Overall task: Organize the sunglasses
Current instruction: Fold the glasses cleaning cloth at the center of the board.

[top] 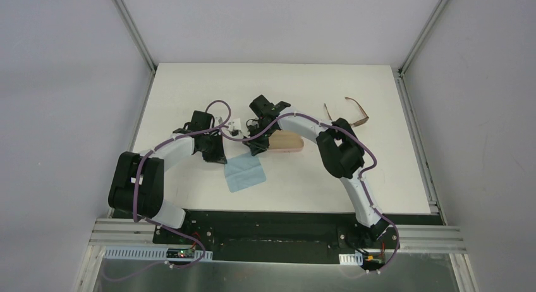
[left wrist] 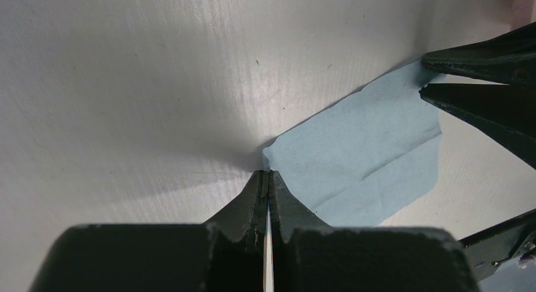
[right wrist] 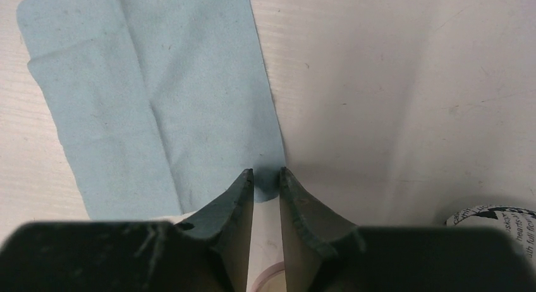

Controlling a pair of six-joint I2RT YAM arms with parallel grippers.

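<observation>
The brown-framed sunglasses (top: 351, 112) lie unfolded at the back right of the table, far from both grippers. The pale lilac pair is out of view. A light blue cloth (top: 245, 172) lies flat in the middle. My left gripper (top: 216, 155) is shut on the cloth's corner (left wrist: 273, 154) at the table surface. My right gripper (top: 256, 146) stands at the neighbouring corner (right wrist: 268, 178). Its jaws are a narrow gap apart, with that corner between the fingertips (right wrist: 243, 181). It also shows in the left wrist view (left wrist: 422, 76).
A pink oblong case (top: 288, 142) lies just right of my right gripper, and its rim shows in the right wrist view (right wrist: 268, 276). A black-and-white lettered case (top: 234, 124) sits behind the grippers, also in the right wrist view (right wrist: 493, 216).
</observation>
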